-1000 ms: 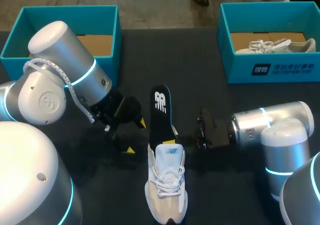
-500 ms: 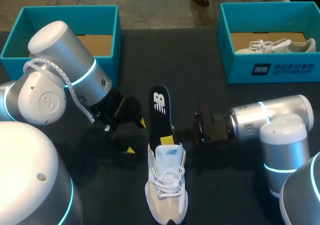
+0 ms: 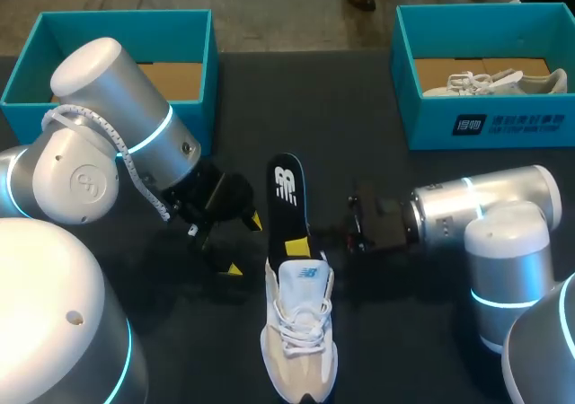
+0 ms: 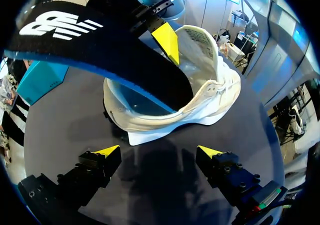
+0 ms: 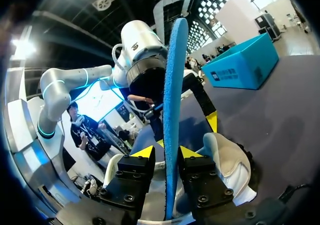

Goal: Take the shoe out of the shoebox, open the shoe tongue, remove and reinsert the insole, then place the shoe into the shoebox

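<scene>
Got the white shoe (image 3: pixel 299 332) mid-table, toe toward the near edge, with the insole (image 3: pixel 289 193) poking up out of its far end (black top, blue underside). Just left of it, the left gripper (image 4: pixel 157 152), fingers spread wide, holding nothing, stopping short of the shoe. On the right side, the right gripper (image 5: pixel 167 152), part open around the insole's edge, one yellow tip each side. Far corners: left shoebox (image 3: pixel 27 99) and right shoebox (image 3: pixel 503 126), both teal, second shoe (image 3: pixel 494 83) inside the right one.
</scene>
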Controlling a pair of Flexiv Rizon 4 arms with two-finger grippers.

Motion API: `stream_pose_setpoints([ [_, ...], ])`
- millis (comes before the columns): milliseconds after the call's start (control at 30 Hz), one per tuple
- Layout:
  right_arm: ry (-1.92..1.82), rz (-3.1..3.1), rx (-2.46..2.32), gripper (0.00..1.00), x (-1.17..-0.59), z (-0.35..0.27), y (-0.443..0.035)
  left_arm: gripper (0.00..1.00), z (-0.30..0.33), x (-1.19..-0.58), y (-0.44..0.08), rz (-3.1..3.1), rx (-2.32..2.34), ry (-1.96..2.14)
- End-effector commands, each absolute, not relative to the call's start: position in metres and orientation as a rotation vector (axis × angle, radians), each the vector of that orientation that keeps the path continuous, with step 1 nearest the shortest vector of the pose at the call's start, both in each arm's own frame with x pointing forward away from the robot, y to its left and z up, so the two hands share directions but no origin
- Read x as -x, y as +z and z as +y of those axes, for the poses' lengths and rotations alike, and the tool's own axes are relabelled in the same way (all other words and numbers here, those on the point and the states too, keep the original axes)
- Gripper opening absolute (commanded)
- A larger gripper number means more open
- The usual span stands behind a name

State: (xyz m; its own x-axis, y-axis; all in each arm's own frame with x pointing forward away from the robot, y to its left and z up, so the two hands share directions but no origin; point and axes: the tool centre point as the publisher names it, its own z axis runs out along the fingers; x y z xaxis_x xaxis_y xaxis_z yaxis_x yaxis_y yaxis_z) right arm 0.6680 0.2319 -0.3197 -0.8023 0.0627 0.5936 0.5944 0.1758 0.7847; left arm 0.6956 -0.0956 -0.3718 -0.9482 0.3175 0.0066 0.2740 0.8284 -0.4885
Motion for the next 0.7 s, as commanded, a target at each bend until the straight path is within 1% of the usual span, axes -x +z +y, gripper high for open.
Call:
stream_pose_setpoints([
  [33,-1.653,-2.035,0.610,0.27,-0.672,0.238,-0.319,1.00,-0.096,-0.695,-0.372,-2.922,0.473,0.757],
  [100,-1.654,-2.036,0.606,0.26,-0.673,0.238,-0.319,1.00,-0.096,-0.695,-0.372,-2.922,0.473,0.757],
  [167,-1.654,-2.036,0.603,0.18,-0.673,0.238,-0.319,1.00,-0.096,-0.695,-0.372,-2.922,0.473,0.757],
  [200,-1.655,-2.035,0.602,0.12,-0.674,0.238,-0.319,1.00,-0.096,-0.695,-0.372,-2.922,0.473,0.757],
  [233,-1.655,-2.034,0.601,0.01,-0.674,0.238,-0.319,1.00,-0.096,-0.695,-0.372,-2.922,0.473,0.757],
  [267,-1.654,-2.034,0.600,0.00,-0.674,0.238,-0.319,1.00,-0.096,-0.695,-0.372,-2.922,0.473,0.757],
  [467,-1.646,-2.032,0.591,0.00,-0.677,0.238,-0.319,1.00,-0.096,-0.695,-0.372,-2.922,0.473,0.757],
  [700,-1.602,-2.013,0.626,0.00,-0.673,0.233,-0.330,1.00,-0.096,-0.695,-0.372,-2.922,0.473,0.757],
])
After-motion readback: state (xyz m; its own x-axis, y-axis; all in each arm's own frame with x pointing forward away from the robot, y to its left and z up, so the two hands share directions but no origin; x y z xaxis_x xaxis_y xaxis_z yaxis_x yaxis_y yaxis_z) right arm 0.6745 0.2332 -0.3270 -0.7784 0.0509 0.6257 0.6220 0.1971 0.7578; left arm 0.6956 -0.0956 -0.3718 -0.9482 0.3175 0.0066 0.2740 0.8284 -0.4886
